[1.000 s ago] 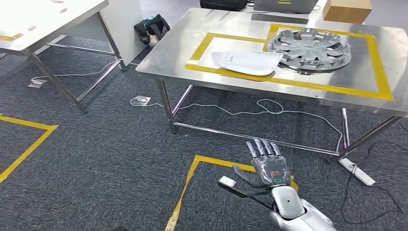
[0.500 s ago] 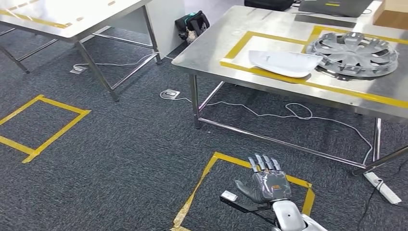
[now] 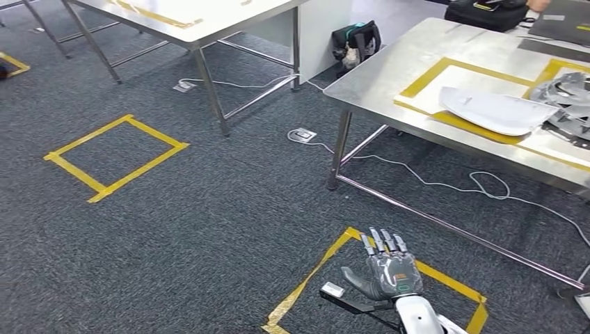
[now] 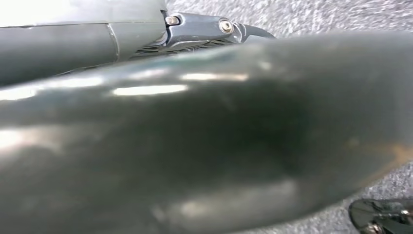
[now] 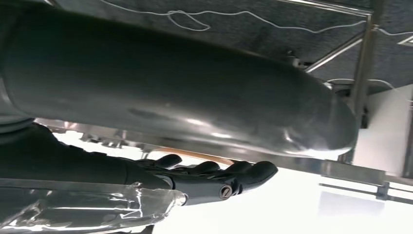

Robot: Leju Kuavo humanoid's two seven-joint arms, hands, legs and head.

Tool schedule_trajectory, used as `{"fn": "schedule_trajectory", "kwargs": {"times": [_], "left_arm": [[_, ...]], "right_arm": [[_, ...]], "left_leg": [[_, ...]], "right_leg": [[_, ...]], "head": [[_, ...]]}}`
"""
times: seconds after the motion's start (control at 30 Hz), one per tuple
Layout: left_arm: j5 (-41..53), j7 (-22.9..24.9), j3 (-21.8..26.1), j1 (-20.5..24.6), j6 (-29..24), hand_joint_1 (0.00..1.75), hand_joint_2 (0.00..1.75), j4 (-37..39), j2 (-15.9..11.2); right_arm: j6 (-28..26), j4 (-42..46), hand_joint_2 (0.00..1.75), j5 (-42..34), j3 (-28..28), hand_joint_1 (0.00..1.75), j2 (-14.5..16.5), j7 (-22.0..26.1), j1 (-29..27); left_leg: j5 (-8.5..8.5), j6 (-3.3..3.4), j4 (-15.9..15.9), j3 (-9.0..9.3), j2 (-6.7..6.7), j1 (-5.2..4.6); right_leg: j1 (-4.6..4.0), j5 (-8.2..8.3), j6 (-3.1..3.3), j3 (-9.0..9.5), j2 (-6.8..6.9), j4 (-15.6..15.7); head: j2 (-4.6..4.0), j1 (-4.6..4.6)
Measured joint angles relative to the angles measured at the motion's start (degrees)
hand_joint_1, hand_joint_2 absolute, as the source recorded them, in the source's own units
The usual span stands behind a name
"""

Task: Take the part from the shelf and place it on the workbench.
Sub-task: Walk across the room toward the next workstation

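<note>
Far left, on the grey carpet: yellow tape square, laid flat.

Beyond it, at far left: steel-legged table with yellow tape on top.

Between the two tables, far: black bag on the floor. Nearer: floor socket, joined to a white cable running right under the workbench.

Left hand: glimpsed in the left wrist view behind a dark glossy surface. State cannot be told.

Near centre: right hand, raised over a second yellow tape outline on the carpet. Back of hand up, fingers straight, spread apart and pointing far. Released, grasping nothing. Same extended, empty posture in the right wrist view.

Right: steel workbench, marked with a yellow tape frame.

On the workbench: white part, a shallow curved shell.
- Position: inside the frame, overlapping its near strip.
- Long axis: left to right, roughly parallel to the near edge of the bench.
- Orientation: rounded end left, tapering end right.
- Right end just beside a silver wheel cover; contact cannot be told.

Far right, beyond the bench: black case.
</note>
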State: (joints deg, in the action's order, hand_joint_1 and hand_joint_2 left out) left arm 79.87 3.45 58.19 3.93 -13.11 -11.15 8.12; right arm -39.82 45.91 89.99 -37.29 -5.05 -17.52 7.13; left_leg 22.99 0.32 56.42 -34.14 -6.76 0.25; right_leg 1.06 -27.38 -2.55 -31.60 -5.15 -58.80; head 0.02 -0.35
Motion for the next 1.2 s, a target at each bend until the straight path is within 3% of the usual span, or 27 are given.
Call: {"fn": "schedule_trajectory", "kwargs": {"times": [0.03, 0.1, 0.17, 0.23, 0.3, 0.33, 0.37, 0.4, 0.47, 0.53, 0.6, 0.63, 0.7, 0.77, 0.8, 0.83, 0.87, 0.9, 0.97, 1.03, 1.07, 1.13, 1.2], "left_arm": [[0.0, 0.0, 0.1, 0.0, 0.0, 0.00, 0.00, 0.0, 0.0], [0.0, 0.0, 0.2, -0.1, 0.0, 0.00, 0.00, 0.0, 0.0], [-0.1, 0.0, 0.2, -0.2, 0.0, 0.00, 0.00, 0.0, 0.0], [-0.1, 0.0, 0.3, -0.1, 0.0, 0.00, 0.00, 0.0, 0.1], [-0.1, 0.0, 0.3, 0.1, 0.0, 0.00, 0.00, 0.0, 0.2], [-0.1, 0.0, 0.3, 0.1, 0.0, 0.00, 0.00, 0.0, 0.2], [-0.1, 0.0, 0.3, 0.0, 0.0, 0.00, 0.00, 0.0, 0.2], [-0.1, 0.0, 0.3, 0.0, 0.0, 0.00, 0.00, 0.0, 0.2], [-0.1, 0.0, 0.3, 0.1, 0.0, 0.00, 0.00, 0.0, 0.2], [-0.1, 0.0, 0.3, 0.3, 0.0, 0.00, 0.00, 0.0, 0.3], [-0.2, 0.1, 0.4, 0.2, 0.0, 0.00, 0.00, 0.0, 0.3], [-0.2, 0.1, 0.5, 0.1, 0.0, 0.00, 0.00, 0.0, 0.3], [-0.4, 0.3, 0.6, 0.0, -0.1, 0.00, 0.00, 0.0, 0.2], [-0.6, 0.4, 0.6, 0.1, -0.1, 0.00, 0.00, 0.0, 0.3], [-0.6, 0.5, 0.6, 0.1, -0.1, 0.00, 0.00, 0.0, 0.3], [-0.6, 0.5, 0.7, 0.1, -0.1, 0.00, 0.00, 0.0, 0.3], [-0.6, 0.6, 0.7, 0.0, -0.1, 0.00, 0.00, 0.0, 0.3], [-0.6, 0.7, 0.7, -0.1, -0.1, 0.00, 0.00, 0.0, 0.3], [-0.7, 0.9, 0.8, -0.2, -0.2, 0.00, 0.00, 0.0, 0.4], [-0.7, 1.1, 0.8, -0.1, -0.3, 0.00, 0.00, 0.0, 0.5], [-0.8, 1.3, 0.8, -0.2, -0.4, 0.00, 0.00, 0.0, 0.6], [-0.9, 1.7, 1.0, -0.3, -0.7, 0.00, 0.00, 0.0, 0.7], [-0.9, 1.9, 1.2, -0.3, -1.0, 0.00, 0.00, 0.0, 0.7]], "right_arm": [[0.0, 0.0, 0.00, 0.0, -0.2, 0.00, -0.1, 0.0, 0.0], [0.0, 0.1, 0.00, 0.0, -0.6, 0.00, -0.1, -0.1, -0.1], [0.0, 0.1, 0.00, -0.1, -0.7, 0.00, -0.1, -0.1, 0.0], [0.0, 0.0, 0.00, -0.3, -0.7, 0.00, -0.1, 0.0, -0.2], [0.0, -0.1, 0.00, -0.3, -0.7, 0.00, -0.2, 0.1, -0.4], [0.0, -0.2, 0.00, -0.3, -0.8, 0.00, -0.2, 0.1, -0.5], [0.0, -0.2, 0.00, -0.3, -0.8, 0.00, -0.2, 0.2, -0.5], [0.0, -0.2, 0.00, -0.3, -0.8, 0.00, -0.2, 0.2, -0.5], [0.0, -0.3, 0.00, -0.5, -0.8, 0.00, -0.2, 0.3, -0.4], [0.0, -0.4, 0.00, -0.8, -0.7, 0.00, -0.2, 0.5, -0.4], [0.0, -0.7, 0.00, -0.9, -0.7, 0.00, -0.2, 0.9, -0.4], [0.0, -1.0, 0.00, -0.8, -0.5, 0.00, -0.2, 1.2, -0.5], [0.0, -1.9, 0.00, -0.7, 0.1, 0.00, -0.1, 1.6, -0.8], [0.0, -3.2, 0.00, -0.9, 0.7, 0.00, -0.1, 1.4, -1.5], [0.0, -3.8, 0.00, -1.1, 0.8, 0.00, -0.1, 1.2, -2.0], [0.0, -4.4, 0.00, -1.4, 1.0, 0.00, -0.1, 1.0, -2.6], [0.0, -4.8, 0.00, -1.6, 1.3, 0.00, -0.1, 0.8, -3.1], [0.0, -5.2, 0.00, -1.9, 1.7, 0.00, -0.1, 0.7, -3.6], [0.0, -5.7, 0.00, -2.3, 2.7, 0.00, -0.1, 0.5, -4.3], [0.0, -6.0, 0.00, -2.6, 4.0, 0.00, -0.1, 0.4, -5.2], [0.0, -6.0, 0.00, -2.7, 4.6, 0.00, -0.1, 0.3, -5.8], [-0.1, -5.8, 0.00, -2.6, 5.9, 0.00, -0.1, 0.1, -7.0], [-0.1, -5.4, 0.00, -2.7, 7.1, 0.00, -0.1, 0.1, -8.0]], "left_leg": [[-0.22, -0.39, 0.0, -0.35, -0.70, 0.10], [-0.68, -1.19, -0.1, -0.89, -1.76, 0.42], [0.44, -1.78, 1.5, -1.81, 0.64, 0.27], [4.06, -2.19, 7.6, -4.64, 4.64, 0.06], [7.24, -2.48, 14.8, -7.84, 5.97, 0.21], [7.46, -2.56, 16.2, -8.30, 6.11, 0.27], [6.64, -2.58, 15.4, -7.58, 6.25, 0.30], [5.06, -2.55, 12.5, -5.70, 6.71, 0.30], [2.28, -2.28, 4.5, -0.86, 9.64, 0.10], [1.59, -1.61, 0.4, 1.38, 11.48, -0.18], [1.52, -0.71, 0.1, 1.19, 10.22, -0.32], [1.36, -0.31, 0.0, 1.12, 9.52, -0.29], [0.95, 0.52, -0.2, 1.00, 8.14, -0.11], [0.72, 1.01, -0.3, 0.77, 6.62, -0.09], [0.64, 1.13, -0.3, 0.68, 5.75, -0.13], [0.58, 1.18, -0.2, 0.63, 4.82, -0.18], [0.51, 1.17, -0.2, 0.61, 3.91, -0.20], [0.42, 1.10, -0.2, 0.61, 3.03, -0.21], [0.23, 0.78, -0.2, 0.56, 1.43, -0.23], [0.06, 0.23, -0.1, 0.30, 0.18, -0.20], [-0.08, -0.14, -0.1, 0.10, -0.43, -0.13], [-0.29, -0.83, -0.1, -0.37, -0.99, 0.08], [1.52, -1.29, 2.3, -1.75, 1.46, -0.04]], "right_leg": [[0.03, -0.03, 0.07, 0.42, -0.84, 0.9], [-0.14, 0.21, 0.55, 0.50, 0.33, 1.0], [-0.16, 0.59, 1.28, 0.57, 1.96, 1.4], [-0.30, 0.77, 1.76, 0.56, 3.85, 1.6], [-0.47, 0.78, 1.90, 0.40, 5.85, 1.5], [-0.50, 0.77, 1.91, 0.33, 6.79, 1.5], [-0.50, 0.77, 1.90, 0.31, 7.66, 1.5], [-0.50, 0.76, 1.86, 0.35, 8.50, 1.5], [-0.77, 0.59, 1.48, 0.54, 9.90, 1.4], [-1.21, 0.35, 0.88, 0.74, 11.08, 1.4], [-1.27, 0.28, 0.29, 1.05, 12.38, 1.7], [-1.14, -0.04, -0.04, 1.05, 12.13, 1.5], [-0.85, -2.33, -0.56, -0.37, 9.38, -1.8], [-0.72, -6.15, -0.75, -3.87, 6.13, -9.5], [-0.75, -7.48, -0.75, -5.63, 5.53, -13.1], [-0.78, -7.80, -0.70, -6.70, 5.25, -15.1], [-0.80, -6.96, -0.57, -6.69, 5.10, -14.8], [-0.81, -5.19, -0.37, -5.52, 4.81, -12.1], [-0.76, -1.51, 0.14, -1.47, 2.36, -3.7], [-0.77, -0.18, 0.49, 0.89, 0.33, 1.2], [-0.88, -0.25, 0.66, 1.16, 0.30, 1.7], [-0.94, 0.23, 1.18, 1.43, 1.70, 2.0], [-0.75, 0.81, 1.79, 1.70, 3.17, 2.6]], "head": [[0.00, -0.03], [0.00, -0.02], [0.00, -0.31], [0.00, -0.69], [0.00, -0.79], [0.00, -0.80], [0.00, -0.81], [0.00, -0.81], [0.00, -0.90], [0.00, -0.77], [0.00, -0.57], [0.00, -0.51], [0.00, -0.28], [0.00, -0.01], [0.00, 0.05], [0.00, 0.08], [0.00, 0.10], [0.00, 0.10], [0.00, 0.10], [0.00, 0.06], [0.00, 0.04], [0.00, 0.03], [0.00, -0.17]]}}
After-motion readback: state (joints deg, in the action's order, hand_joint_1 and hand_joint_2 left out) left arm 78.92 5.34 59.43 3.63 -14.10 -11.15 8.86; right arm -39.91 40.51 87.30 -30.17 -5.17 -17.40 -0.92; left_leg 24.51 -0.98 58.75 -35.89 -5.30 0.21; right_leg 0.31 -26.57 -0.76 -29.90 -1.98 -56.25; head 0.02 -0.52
